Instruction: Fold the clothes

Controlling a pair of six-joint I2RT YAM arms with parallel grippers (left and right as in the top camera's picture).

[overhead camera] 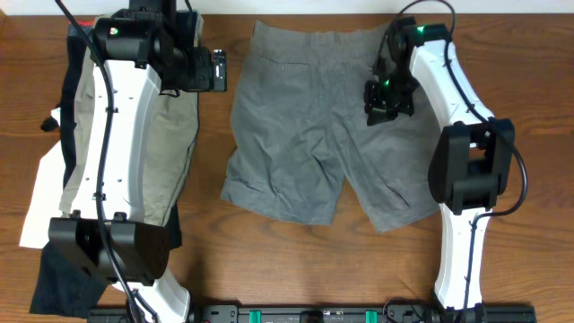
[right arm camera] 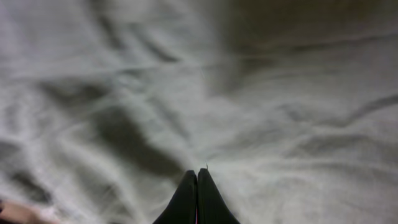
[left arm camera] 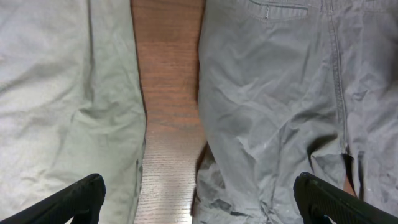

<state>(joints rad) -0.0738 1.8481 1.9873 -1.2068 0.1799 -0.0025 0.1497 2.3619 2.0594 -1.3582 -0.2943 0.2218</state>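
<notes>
The brown table [overhead camera: 296,269] is the biggest thing. In the middle of it lie the grey shorts [overhead camera: 305,135]. They are spread out flat and full of wrinkles. The waist is at the far edge and the two legs point to the near edge. A stitched pocket [overhead camera: 287,65] shows near the waist.

On the left side is a pile of other clothes. Tan shorts [overhead camera: 170,152] lie on top, with something white [overhead camera: 40,211] and something black [overhead camera: 58,274] under them. A strip of bare wood runs between the tan shorts and the grey shorts.

The white left arm [overhead camera: 99,152] reaches over the pile. The white right arm [overhead camera: 462,260] reaches over the grey shorts' right side.

The left gripper [left arm camera: 199,186] hangs above the strip of wood. Its fingers [left arm camera: 74,199] are wide apart and hold nothing.

The right gripper [right arm camera: 197,177] is low over the grey cloth, below the waist. Its two fingers are pressed together, with the tips right at the cloth. It is too blurry to tell if any cloth is pinched between them.
</notes>
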